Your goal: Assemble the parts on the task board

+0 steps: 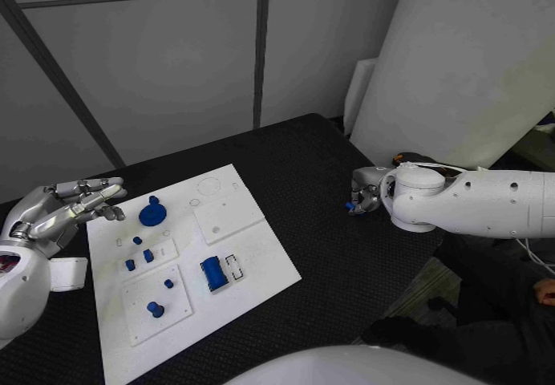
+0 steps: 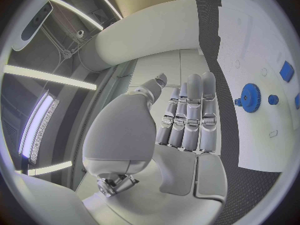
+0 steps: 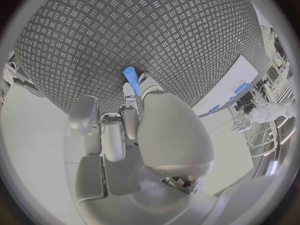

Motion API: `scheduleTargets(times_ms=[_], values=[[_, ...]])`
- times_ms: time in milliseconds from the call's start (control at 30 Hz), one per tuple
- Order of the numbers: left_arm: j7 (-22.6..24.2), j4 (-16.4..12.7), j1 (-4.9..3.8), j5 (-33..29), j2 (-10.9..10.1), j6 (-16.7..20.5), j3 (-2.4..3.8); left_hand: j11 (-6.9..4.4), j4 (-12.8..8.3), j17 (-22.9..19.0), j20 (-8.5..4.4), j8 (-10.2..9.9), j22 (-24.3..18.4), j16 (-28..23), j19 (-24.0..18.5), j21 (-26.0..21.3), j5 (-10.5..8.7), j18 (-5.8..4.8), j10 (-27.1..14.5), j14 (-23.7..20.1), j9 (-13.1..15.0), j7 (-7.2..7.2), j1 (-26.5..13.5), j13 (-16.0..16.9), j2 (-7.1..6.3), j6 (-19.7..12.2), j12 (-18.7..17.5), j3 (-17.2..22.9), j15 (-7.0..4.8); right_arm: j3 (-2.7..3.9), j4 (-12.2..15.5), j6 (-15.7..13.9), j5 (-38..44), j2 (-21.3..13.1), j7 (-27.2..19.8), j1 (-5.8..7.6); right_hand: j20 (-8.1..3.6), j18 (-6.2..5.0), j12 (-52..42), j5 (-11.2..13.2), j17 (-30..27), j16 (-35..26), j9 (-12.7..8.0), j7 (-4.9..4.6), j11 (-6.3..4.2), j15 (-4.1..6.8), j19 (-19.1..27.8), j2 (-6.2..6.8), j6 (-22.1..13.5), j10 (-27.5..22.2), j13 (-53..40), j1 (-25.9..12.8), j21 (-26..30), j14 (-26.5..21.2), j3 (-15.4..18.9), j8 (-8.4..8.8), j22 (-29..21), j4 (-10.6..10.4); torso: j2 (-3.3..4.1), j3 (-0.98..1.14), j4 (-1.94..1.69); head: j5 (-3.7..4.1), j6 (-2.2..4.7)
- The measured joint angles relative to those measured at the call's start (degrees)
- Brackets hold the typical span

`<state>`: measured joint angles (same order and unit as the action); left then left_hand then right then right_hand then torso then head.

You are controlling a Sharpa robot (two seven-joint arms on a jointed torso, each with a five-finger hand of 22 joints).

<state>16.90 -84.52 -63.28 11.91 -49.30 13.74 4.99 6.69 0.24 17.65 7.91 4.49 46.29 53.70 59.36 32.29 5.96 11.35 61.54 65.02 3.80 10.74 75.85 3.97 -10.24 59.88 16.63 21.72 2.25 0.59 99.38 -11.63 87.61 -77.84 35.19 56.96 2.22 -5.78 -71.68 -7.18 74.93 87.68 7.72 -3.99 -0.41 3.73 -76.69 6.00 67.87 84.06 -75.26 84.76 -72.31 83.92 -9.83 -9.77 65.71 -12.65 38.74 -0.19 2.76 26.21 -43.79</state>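
The right hand pinches a small blue peg above the black table, right of the white board. The left hand hovers empty, fingers straight, beside the board's blue gear.

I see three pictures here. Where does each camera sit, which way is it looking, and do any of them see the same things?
Head view: on the robot's head, looking down at the task board; left hand beside it, right hand off over the black table.
Left wrist view: behind the left hand, open, looking out past the fingers, the board at the right edge.
Right wrist view: behind the right hand, pinching a blue part above the table.
Shared: head and left wrist both show the blue gear.
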Motion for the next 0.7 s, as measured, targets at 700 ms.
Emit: scheduleTargets(times_ms=[700], values=[[-0.26, -0.03, 0.05, 0.00, -0.02, 0.05, -0.01, 0.00, -0.16, 0.00, 0.00, 0.00, -0.05, 0.00, 0.00, 0.00, 0.00, -0.01, 0.00, 0.00, 0.00, 0.00, 0.31, 0.00, 0.31, 0.00, 0.22, -0.16, 0.00, -0.48, 7.80, -7.39, -5.41, -4.17, 0.01, -0.28, -0.20, 0.00, 0.02, -0.81, -0.01, 0.18, -6.10, -0.25, -0.45, 0.52, -0.20, 0.33, 0.16, -0.02, 0.31, -2.62, -0.36, 0.11, -12.30, 0.01, 0.78, 7.10, -0.01, -0.14, -0.03, -0.10, 0.32]])
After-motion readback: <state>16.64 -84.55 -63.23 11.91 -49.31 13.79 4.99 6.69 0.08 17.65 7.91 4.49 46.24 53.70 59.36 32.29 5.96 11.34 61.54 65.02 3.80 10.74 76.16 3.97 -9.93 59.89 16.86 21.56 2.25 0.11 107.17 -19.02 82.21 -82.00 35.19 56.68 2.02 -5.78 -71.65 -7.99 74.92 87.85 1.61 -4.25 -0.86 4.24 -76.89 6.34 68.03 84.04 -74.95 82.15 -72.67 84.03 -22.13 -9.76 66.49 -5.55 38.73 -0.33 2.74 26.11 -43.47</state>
